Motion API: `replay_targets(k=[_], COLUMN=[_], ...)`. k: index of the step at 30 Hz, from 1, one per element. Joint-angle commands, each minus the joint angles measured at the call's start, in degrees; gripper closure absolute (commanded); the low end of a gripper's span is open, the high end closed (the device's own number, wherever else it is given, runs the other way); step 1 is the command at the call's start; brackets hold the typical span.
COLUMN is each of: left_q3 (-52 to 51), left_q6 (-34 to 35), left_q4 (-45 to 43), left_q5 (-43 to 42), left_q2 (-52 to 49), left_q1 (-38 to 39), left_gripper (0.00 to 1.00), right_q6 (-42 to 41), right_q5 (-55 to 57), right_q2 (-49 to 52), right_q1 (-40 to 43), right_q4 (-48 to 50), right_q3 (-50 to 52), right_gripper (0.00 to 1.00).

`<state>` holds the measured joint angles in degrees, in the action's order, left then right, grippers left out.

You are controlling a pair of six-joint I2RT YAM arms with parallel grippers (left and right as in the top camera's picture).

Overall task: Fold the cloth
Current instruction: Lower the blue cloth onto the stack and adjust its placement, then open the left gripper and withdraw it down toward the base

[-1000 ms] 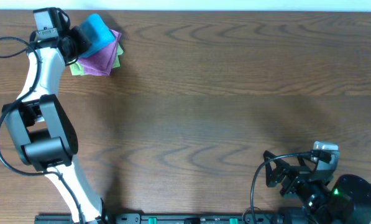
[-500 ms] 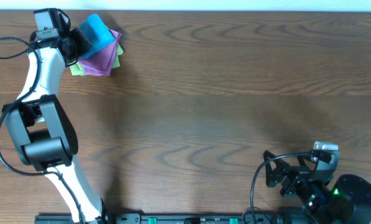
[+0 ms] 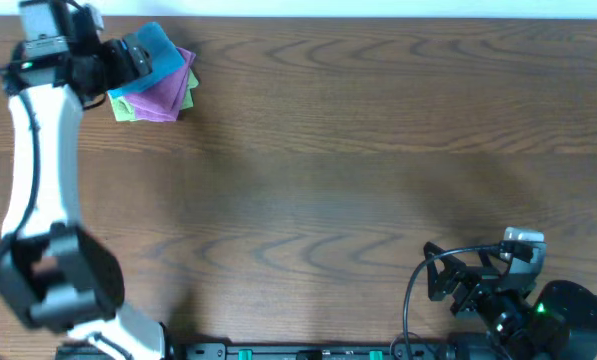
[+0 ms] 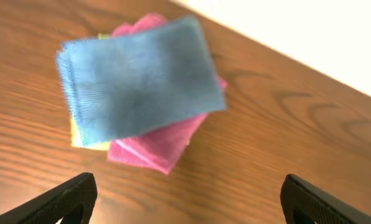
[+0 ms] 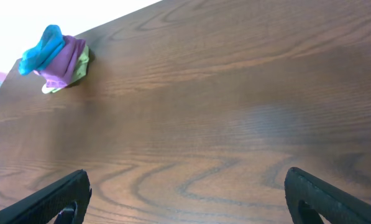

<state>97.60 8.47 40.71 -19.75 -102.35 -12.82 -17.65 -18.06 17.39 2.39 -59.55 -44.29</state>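
Observation:
The sky-blue cloth point(image 4: 138, 78) lies folded as a small rectangle on top of a purple cloth point(image 4: 160, 149) and a light green cloth point(image 4: 79, 138), at the table's far left back corner point(image 3: 163, 48). My left gripper point(image 3: 128, 65) hovers just left of the pile, jaws wide open, nothing between its fingertips point(image 4: 188, 199). My right gripper point(image 3: 450, 280) rests at the near right edge, open and empty point(image 5: 188, 196). From there the pile is small and distant, the blue cloth point(image 5: 42, 45) topmost.
The wooden table point(image 3: 358, 170) runs wide between the two arms. Its back edge lies right behind the pile of cloths. A black cable point(image 3: 413, 300) loops beside the right arm's base.
My left gripper has opened and let go of the blue cloth. It has lifted up off the pile, and the arm has swung leftward. The right arm has not moved.

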Motion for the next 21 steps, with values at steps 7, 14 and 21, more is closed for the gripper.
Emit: replay_targets(k=[7,14,21], left_q3=[1.20,1.20,-0.57], left_q6=[-2.95,-5.97,-13.53], left_q4=[6.67,19.80,32.46], left_q5=[2.27,4.92,5.55], left_q2=[12.17,20.96,31.32], left_q1=[0.26,0.11,0.13], left_gripper=[0.04,0.04,0.05], right_q6=[-0.98,-0.98,-0.98], right_q5=[-0.15,-0.15,-0.15], right_q2=[-0.20,-0.20,-0.20], right_q1=[0.42,0.42,0.42], right_q4=[-0.11,-0.11,-0.11], right_q3=[0.20,0.20,0.20], right_gripper=[0.01,0.01,0.01])
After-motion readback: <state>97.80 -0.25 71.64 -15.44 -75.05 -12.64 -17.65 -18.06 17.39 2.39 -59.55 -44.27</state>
